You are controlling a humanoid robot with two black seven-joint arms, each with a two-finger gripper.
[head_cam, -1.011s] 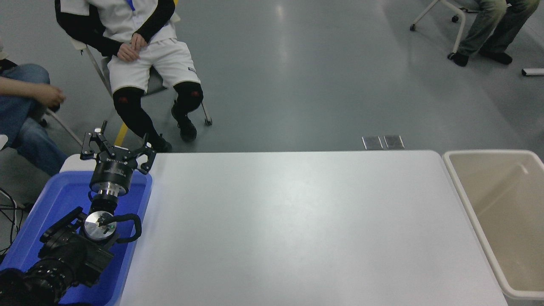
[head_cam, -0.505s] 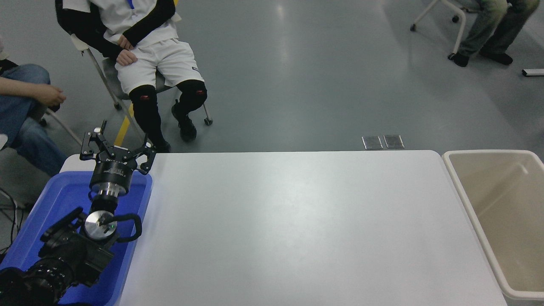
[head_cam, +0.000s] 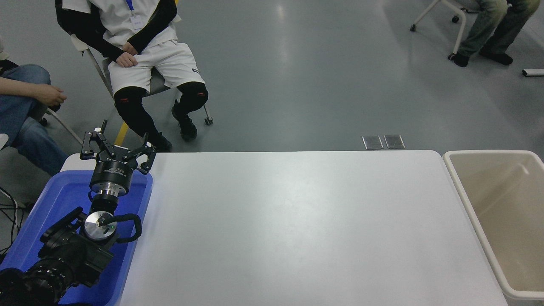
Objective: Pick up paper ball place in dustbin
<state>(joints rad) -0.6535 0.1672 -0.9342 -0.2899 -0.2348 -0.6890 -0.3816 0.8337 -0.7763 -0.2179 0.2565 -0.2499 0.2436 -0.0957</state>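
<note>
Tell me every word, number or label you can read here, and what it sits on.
None can be read.
Left gripper: small white print on its black body, too blurred to read.
Blue tray, white table and beige dustbin: no print shows.

Dustbin (head_cam: 467, 204) right of table (head_cam: 289, 229) (touching)

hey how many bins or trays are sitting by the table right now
2. A beige dustbin stands off the table's right edge, and a blue tray sits at its left end, under the parked left end effector. The tray's near part is hidden by the arm.
</note>
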